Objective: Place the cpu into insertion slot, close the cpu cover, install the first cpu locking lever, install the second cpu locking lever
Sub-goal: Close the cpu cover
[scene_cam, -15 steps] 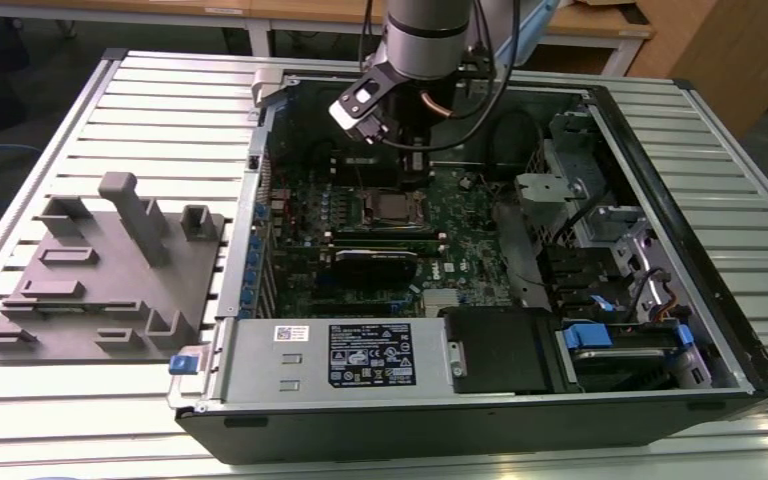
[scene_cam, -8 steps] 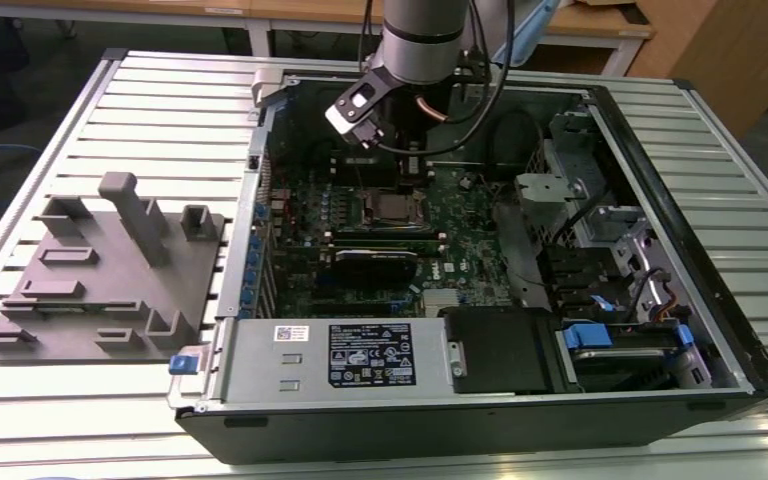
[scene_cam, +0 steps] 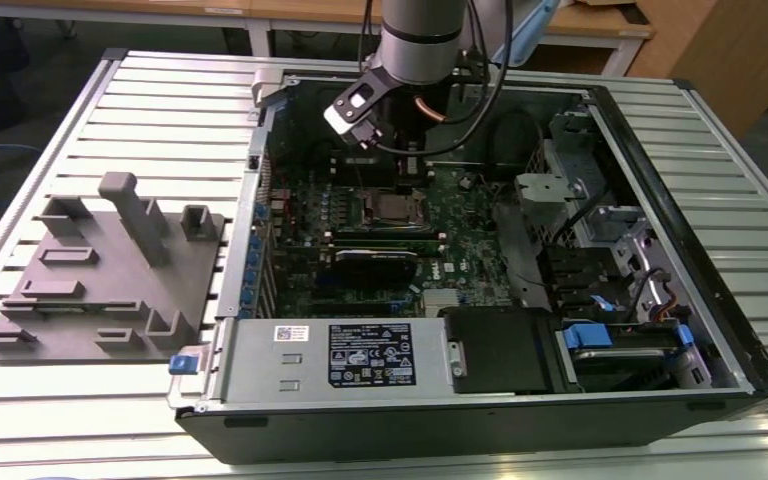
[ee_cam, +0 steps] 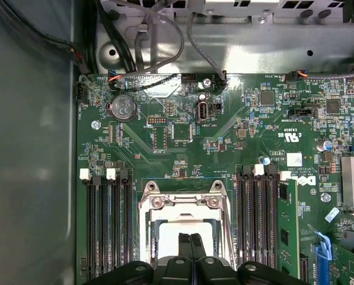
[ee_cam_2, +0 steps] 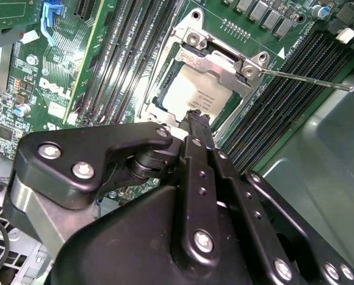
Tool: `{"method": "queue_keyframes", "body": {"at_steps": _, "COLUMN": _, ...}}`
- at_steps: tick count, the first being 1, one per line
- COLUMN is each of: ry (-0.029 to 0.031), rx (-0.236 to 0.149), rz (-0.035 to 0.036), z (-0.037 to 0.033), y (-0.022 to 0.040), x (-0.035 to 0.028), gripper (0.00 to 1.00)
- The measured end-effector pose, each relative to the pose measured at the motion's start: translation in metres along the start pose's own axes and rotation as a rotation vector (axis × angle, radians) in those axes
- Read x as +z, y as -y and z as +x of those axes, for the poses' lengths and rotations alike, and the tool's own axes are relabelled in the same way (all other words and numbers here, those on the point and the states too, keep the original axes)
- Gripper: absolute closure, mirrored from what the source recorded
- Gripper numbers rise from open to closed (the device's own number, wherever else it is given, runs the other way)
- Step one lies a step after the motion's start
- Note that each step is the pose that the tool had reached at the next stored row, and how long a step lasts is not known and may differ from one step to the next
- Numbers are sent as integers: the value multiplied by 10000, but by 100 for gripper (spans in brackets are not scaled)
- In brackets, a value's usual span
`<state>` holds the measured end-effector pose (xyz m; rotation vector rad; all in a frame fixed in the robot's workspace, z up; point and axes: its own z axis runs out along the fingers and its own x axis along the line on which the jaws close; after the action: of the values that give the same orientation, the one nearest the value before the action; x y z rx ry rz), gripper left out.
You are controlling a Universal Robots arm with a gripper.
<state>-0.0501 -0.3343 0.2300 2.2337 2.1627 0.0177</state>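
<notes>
Inside the computer case (scene_cam: 491,430), the gripper (ee_cam_2: 197,119), pressed together, hangs over the seated cpu (ee_cam_2: 191,95)

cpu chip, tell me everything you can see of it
The chip is a small flat square with a pale silver-grey metal top bearing faint dark print. It lies level on the green board, between rows of long black slots. A silvery metal frame surrounds it, its window leaving the top bare. The hand, fingers shut, points at one edge; whether it touches cannot be told.
</notes>
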Motion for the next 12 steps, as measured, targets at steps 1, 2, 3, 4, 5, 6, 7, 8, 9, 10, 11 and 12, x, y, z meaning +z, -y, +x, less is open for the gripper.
{"method": "queue_keyframes", "body": {"at_steps": 1, "ry": 0, "rx": 0, "rz": 0, "z": 0, "y": 0, "x": 0, "gripper": 90}}
{"method": "queue_keyframes", "body": {"at_steps": 2, "ry": 1, "rx": 0, "rz": 0, "z": 0, "y": 1, "x": 0, "gripper": 90}}
{"method": "queue_keyframes", "body": {"at_steps": 3, "ry": 0, "rx": 2, "rz": 0, "z": 0, "y": 4, "x": 0, "gripper": 90}}
{"method": "queue_keyframes", "body": {"at_steps": 4, "ry": 0, "rx": 1, "rz": 0, "z": 0, "y": 6, "x": 0, "gripper": 90}}
{"method": "queue_keyframes", "body": {"at_steps": 5, "ry": -1, "rx": 1, "rz": -1, "z": 0, "y": 6, "x": 0, "gripper": 90}}
{"method": "queue_keyframes", "body": {"at_steps": 6, "ry": 0, "rx": 0, "rz": -1, "z": 0, "y": 6, "x": 0, "gripper": 90}}
{"method": "queue_keyframes", "body": {"at_steps": 7, "ry": 0, "rx": -1, "rz": -1, "z": 0, "y": 7, "x": 0, "gripper": 90}}
{"method": "queue_keyframes", "body": {"at_steps": 8, "ry": 0, "rx": -1, "rz": 0, "z": 0, "y": 7, "x": 0, "gripper": 90}}
{"method": "queue_keyframes", "body": {"at_steps": 9, "ry": 0, "rx": 0, "rz": -1, "z": 0, "y": 7, "x": 0, "gripper": 90}}
{"method": "queue_keyframes", "body": {"at_steps": 10, "ry": 0, "rx": 1, "rz": -1, "z": 0, "y": 10, "x": -1, "gripper": 90}}
{"method": "queue_keyframes", "body": {"at_steps": 11, "ry": -3, "rx": 2, "rz": -3, "z": 0, "y": 13, "x": 0, "gripper": 90}}
{"method": "queue_keyframes", "body": {"at_steps": 12, "ry": -4, "rx": 1, "rz": -4, "z": 0, "y": 15, "x": 0, "gripper": 90}}
